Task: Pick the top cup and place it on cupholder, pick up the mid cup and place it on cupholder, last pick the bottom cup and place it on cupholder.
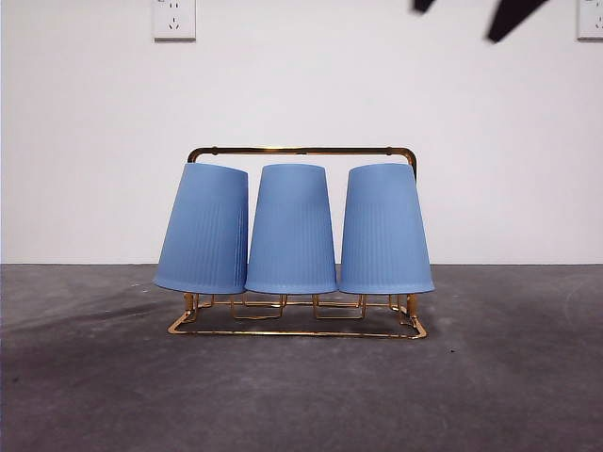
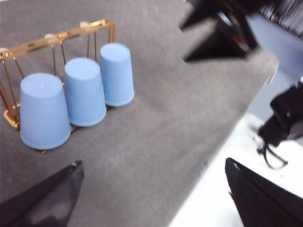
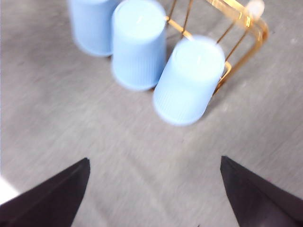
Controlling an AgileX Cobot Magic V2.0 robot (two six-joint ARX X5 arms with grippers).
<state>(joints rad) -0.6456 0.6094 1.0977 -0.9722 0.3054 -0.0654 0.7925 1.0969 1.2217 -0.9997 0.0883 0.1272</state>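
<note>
With both grippers' fingers spread empty, three ribbed blue plastic cups (image 1: 292, 229) on the cupholder (image 1: 301, 151) look light, probably thin-walled, best pinched mid-wall.

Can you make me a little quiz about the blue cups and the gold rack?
1. How many blue ribbed plastic cups sit upside down on the gold wire cupholder rack?
2. True or false: the left gripper is holding a cup.
3. Which cup leans the most in the front view: A) left cup, B) middle cup, C) right cup?

Key:
1. Three, side by side.
2. False. Its jaws are spread wide with only grey table between them; the right gripper is open and empty too.
3. A, its top tips toward the middle cup.
</note>
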